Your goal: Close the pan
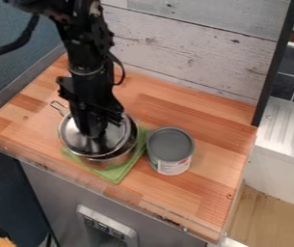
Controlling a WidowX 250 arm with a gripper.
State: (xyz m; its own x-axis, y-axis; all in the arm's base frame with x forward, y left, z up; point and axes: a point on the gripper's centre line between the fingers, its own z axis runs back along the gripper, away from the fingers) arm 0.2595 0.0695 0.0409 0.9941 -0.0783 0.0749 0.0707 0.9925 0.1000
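Metal lid (115, 139) judged light, rigid, slippery; best gripped at centre. Pincer (94, 134) sits over it; opening and hold cannot be determined.

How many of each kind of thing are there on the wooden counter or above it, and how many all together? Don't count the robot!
Pan: 1
Lid: 1
Can: 1
Green cloth or mat: 1
Total: 4
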